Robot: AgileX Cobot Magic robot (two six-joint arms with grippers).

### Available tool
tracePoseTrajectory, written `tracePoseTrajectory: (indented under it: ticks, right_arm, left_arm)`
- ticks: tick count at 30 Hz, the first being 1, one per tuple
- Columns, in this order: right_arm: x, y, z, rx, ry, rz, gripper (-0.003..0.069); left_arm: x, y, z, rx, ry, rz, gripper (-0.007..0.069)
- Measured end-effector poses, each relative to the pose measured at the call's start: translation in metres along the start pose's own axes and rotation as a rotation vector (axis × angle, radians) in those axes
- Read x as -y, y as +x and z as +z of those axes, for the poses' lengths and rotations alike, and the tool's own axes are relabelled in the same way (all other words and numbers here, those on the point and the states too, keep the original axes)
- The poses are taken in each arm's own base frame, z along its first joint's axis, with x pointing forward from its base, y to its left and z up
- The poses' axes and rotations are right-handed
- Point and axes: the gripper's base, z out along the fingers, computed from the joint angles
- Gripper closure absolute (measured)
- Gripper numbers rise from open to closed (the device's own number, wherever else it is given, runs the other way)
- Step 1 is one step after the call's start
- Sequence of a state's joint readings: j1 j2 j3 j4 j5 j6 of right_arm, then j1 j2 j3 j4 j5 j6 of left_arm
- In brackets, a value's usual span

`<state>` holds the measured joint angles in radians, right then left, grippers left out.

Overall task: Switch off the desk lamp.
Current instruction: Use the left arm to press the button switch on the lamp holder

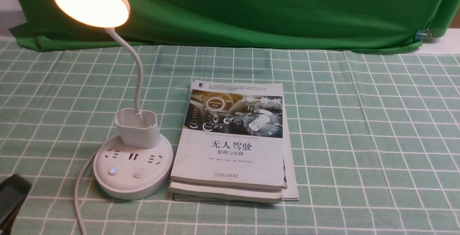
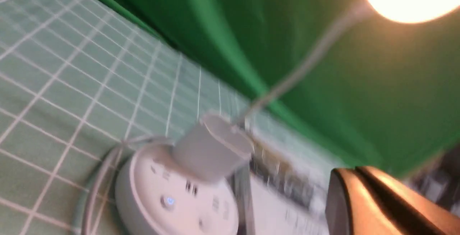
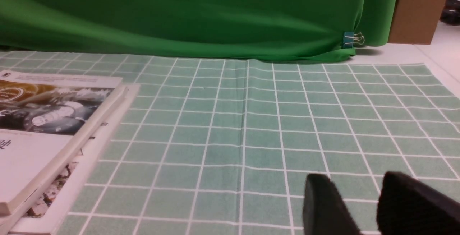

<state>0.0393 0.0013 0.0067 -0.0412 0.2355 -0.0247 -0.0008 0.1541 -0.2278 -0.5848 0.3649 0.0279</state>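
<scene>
Showing only as a dark shape well left of the stack of books (image 1: pixel 230 145), the left gripper (image 1: pixel 12 199) is too blurred in its wrist view to tell its gap. The right gripper (image 3: pixel 355 179), apart from the books, has its black fingers (image 3: pixel 323 206) narrowly parted and holds nothing. The desk lamp (image 1: pixel 133 166) stands just left of the books, its head (image 1: pixel 91 1) glowing and one button (image 1: pixel 113 171) lit blue.
</scene>
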Motion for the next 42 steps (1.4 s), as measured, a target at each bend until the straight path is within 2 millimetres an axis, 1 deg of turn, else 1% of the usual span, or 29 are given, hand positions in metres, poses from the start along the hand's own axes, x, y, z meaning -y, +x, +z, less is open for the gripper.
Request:
tracePoseTrajectory:
  ticks: [1, 4, 5, 8, 9, 10, 11, 12, 13, 16, 17, 18, 20, 23, 27, 30, 35, 42]
  right_arm:
    - [0.000, 0.000, 0.000, 0.000, 0.000, 0.000, 0.0417]
    - [0.000, 0.000, 0.000, 0.000, 0.000, 0.000, 0.0417]
    - [0.000, 0.000, 0.000, 0.000, 0.000, 0.000, 0.0417]
    - [0.000, 0.000, 0.000, 0.000, 0.000, 0.000, 0.0417]
    - [0.000, 0.000, 0.000, 0.000, 0.000, 0.000, 0.0417]
    - [0.000, 0.000, 0.000, 0.000, 0.000, 0.000, 0.0417]
    - [0.000, 0.000, 0.000, 0.000, 0.000, 0.000, 0.0417]
    - [0.000, 0.000, 0.000, 0.000, 0.000, 0.000, 0.0417]
    - [0.000, 0.000, 0.000, 0.000, 0.000, 0.000, 0.0417]
    - [0.000, 0.000, 0.000, 0.000, 0.000, 0.000, 0.0417]
    - [0.000, 0.000, 0.000, 0.000, 0.000, 0.000, 0.0417]
    - [0.000, 0.000, 0.000, 0.000, 0.000, 0.000, 0.0417]
    - [0.000, 0.000, 0.000, 0.000, 0.000, 0.000, 0.0417]
    - [0.000, 0.000, 0.000, 0.000, 0.000, 0.000, 0.0417]
    - [0.000, 0.000, 0.000, 0.000, 0.000, 0.000, 0.0417]
    - [0.000, 0.000, 0.000, 0.000, 0.000, 0.000, 0.0417]
    - [0.000, 0.000, 0.000, 0.000, 0.000, 0.000, 0.0417]
    - [0.000, 0.000, 0.000, 0.000, 0.000, 0.000, 0.0417]
  left_arm:
    - [0.007, -0.009, 0.003, -0.083, -0.018, 0.044, 0.0624]
    - [0.017, -0.026, 0.018, -0.322, -0.078, 0.163, 0.0624]
    - [0.019, -0.032, 0.022, -0.368, -0.092, 0.195, 0.0624]
    - [0.016, -0.041, 0.049, -0.628, -0.163, 0.279, 0.0624]
    - [0.015, -0.045, 0.059, -0.692, -0.182, 0.297, 0.0624]
    - [0.014, -0.045, 0.067, -0.745, -0.192, 0.299, 0.0624]
    - [0.014, -0.046, 0.080, -0.804, -0.189, 0.321, 0.0624]
    - [0.014, -0.044, 0.086, -0.838, -0.185, 0.330, 0.0624]
    - [0.015, -0.041, 0.100, -0.900, -0.178, 0.354, 0.0624]
    - [0.022, -0.030, 0.125, -1.018, -0.149, 0.420, 0.0624]
    - [0.025, -0.028, 0.129, -1.033, -0.140, 0.434, 0.0624]
    - [0.030, -0.019, 0.144, -1.097, -0.125, 0.461, 0.0624]
    - [0.036, -0.013, 0.158, -1.136, -0.109, 0.488, 0.0624]
    - [0.043, -0.005, 0.186, -1.169, -0.097, 0.515, 0.0624]
    - [0.040, 0.001, 0.215, -1.200, -0.127, 0.547, 0.0624]
    - [0.038, 0.004, 0.232, -1.209, -0.151, 0.556, 0.0624]
    - [0.034, 0.011, 0.249, -1.223, -0.162, 0.558, 0.0624]
    - [0.019, 0.037, 0.264, -1.310, -0.194, 0.559, 0.0624]
